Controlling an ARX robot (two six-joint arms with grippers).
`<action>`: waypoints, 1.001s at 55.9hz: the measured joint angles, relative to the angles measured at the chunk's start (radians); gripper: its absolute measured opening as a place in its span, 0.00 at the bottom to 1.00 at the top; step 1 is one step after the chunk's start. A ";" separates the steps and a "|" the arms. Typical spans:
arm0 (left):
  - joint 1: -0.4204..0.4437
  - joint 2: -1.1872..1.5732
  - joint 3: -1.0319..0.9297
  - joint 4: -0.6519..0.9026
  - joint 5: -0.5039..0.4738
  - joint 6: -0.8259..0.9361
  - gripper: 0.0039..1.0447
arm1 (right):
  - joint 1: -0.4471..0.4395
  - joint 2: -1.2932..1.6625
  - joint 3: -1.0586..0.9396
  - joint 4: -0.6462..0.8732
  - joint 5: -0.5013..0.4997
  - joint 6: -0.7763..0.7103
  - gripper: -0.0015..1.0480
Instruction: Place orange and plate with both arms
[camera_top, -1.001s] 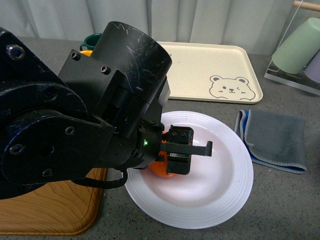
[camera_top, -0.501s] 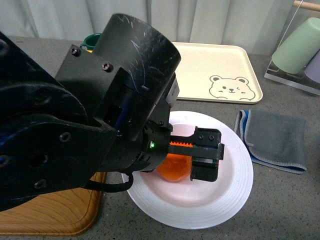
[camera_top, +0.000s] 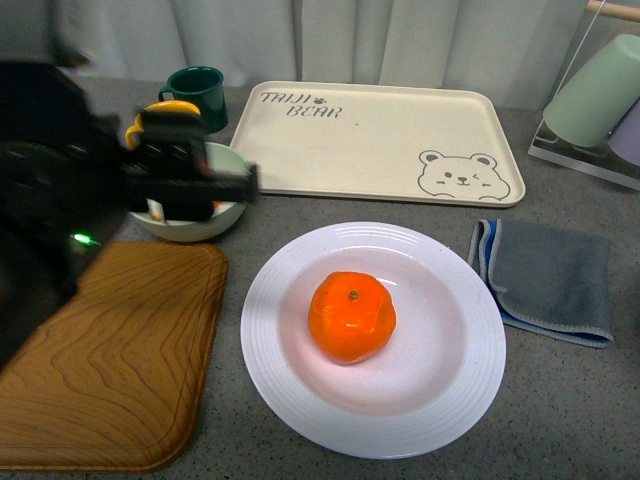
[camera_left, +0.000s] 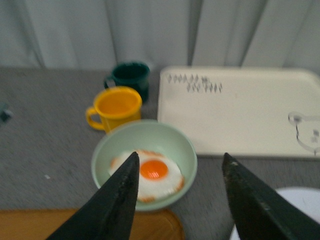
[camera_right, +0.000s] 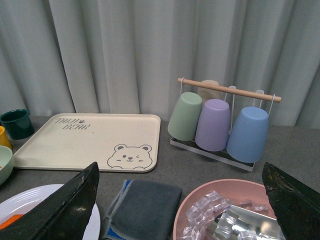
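The left claw (camera_left: 178, 157), half open, has released the orange (camera_top: 351, 316) onto the plate (camera_top: 450, 400); only the right wrist view shows the right claw (camera_right: 180, 167), wide.

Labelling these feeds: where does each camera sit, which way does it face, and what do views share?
Front view: on the robot's body, looking down at the orange on the plate; blurred left hand at its left.
Left wrist view: on the left wrist, facing the green bowl between open fingers.
Right wrist view: on the right wrist, facing the cup rack; right hand open.
Shared: the bear tray, in all three.
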 joint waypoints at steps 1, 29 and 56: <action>0.025 -0.042 -0.037 0.043 0.037 0.009 0.36 | 0.000 0.000 0.000 0.000 -0.001 0.000 0.91; 0.296 -0.659 -0.340 -0.258 0.292 0.034 0.03 | 0.000 0.000 0.000 0.000 0.000 0.000 0.91; 0.469 -1.146 -0.351 -0.707 0.468 0.035 0.03 | 0.000 0.000 0.000 0.000 0.000 0.000 0.91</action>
